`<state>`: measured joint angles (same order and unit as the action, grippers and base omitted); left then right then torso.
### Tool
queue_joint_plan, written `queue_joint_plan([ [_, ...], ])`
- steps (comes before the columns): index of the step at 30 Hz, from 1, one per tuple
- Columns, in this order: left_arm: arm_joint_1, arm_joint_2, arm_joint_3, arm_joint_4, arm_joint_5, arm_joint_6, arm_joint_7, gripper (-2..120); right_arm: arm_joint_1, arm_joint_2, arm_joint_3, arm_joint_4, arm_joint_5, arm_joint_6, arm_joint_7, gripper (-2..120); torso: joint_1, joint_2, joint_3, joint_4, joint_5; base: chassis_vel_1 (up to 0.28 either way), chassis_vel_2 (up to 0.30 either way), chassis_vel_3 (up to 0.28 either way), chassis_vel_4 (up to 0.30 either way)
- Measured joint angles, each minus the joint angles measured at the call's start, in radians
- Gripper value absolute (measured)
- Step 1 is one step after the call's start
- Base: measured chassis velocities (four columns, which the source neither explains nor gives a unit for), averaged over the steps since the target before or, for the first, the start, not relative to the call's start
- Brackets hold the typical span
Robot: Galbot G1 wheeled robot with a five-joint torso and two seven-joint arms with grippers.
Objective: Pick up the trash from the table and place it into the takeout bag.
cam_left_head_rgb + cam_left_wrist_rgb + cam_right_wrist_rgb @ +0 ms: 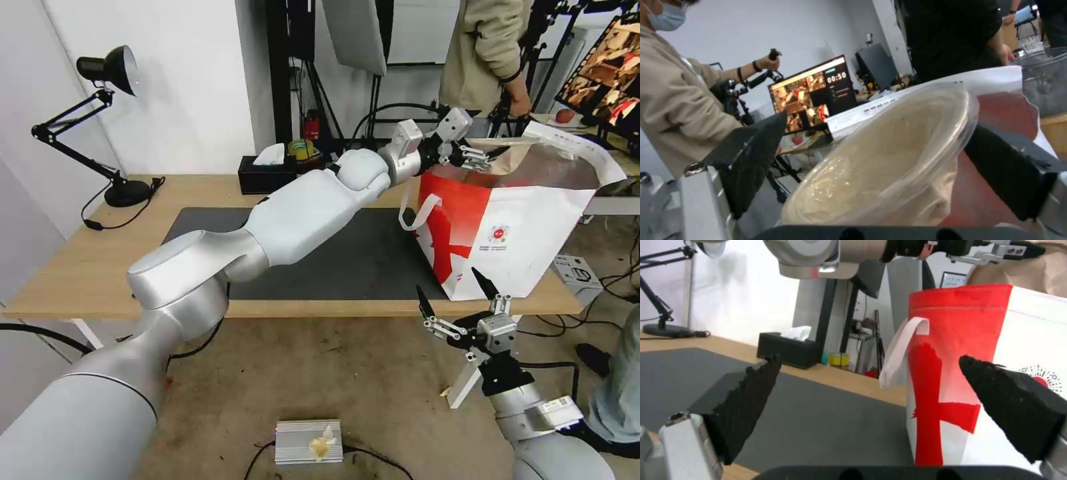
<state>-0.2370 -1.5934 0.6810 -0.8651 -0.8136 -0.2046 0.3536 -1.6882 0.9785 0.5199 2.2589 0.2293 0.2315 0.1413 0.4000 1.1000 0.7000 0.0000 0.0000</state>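
Observation:
The takeout bag [513, 227], white and red, stands on the right end of the table [100, 267], partly on the dark mat [347, 253]. My left arm reaches across the table, and its gripper [481, 157] is at the bag's top rim. In the left wrist view that gripper [878, 121] is open. A shallow beige bowl [889, 166] with a clear lid lies tilted between its fingers over the bag's rim [978, 75], against one finger and apart from the other. My right gripper [460, 297] is held open and empty in front of the table's front edge, above the height of the table top, facing the bag [1031, 340].
A black tissue box [267, 175] sits at the back of the table, and a desk lamp [123, 190] stands at the back left. On the floor in front lies a silver box [309, 441]. A person stands behind the bag.

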Motion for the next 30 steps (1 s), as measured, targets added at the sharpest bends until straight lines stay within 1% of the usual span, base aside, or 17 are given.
queue_joint_plan([
  [5,0.004,0.000,0.001,-0.013,-0.021,0.006,-0.011,100,0.000,0.000,0.000,0.000,0.000,0.000,0.000,100,0.000,0.000,0.000,0.0001,0.0000,0.000,0.000,0.000,0.000],
  [7,0.004,0.000,0.000,-0.022,-0.044,0.014,-0.025,100,0.000,0.000,0.000,0.000,0.000,0.000,0.000,100,0.000,0.000,0.000,-0.0001,0.0000,0.000,0.000,0.000,0.000],
  [14,0.001,0.000,-0.002,-0.035,-0.078,0.027,-0.035,100,0.000,0.000,0.000,0.000,0.000,0.000,0.000,100,0.000,0.000,0.000,0.0000,0.0000,0.000,0.000,0.000,0.000],
  [30,0.000,0.000,-0.003,-0.036,-0.081,0.029,-0.037,100,0.000,0.000,0.000,0.000,0.000,0.000,0.000,100,0.000,0.000,0.000,0.0001,0.0000,0.000,0.000,0.000,0.000],
])
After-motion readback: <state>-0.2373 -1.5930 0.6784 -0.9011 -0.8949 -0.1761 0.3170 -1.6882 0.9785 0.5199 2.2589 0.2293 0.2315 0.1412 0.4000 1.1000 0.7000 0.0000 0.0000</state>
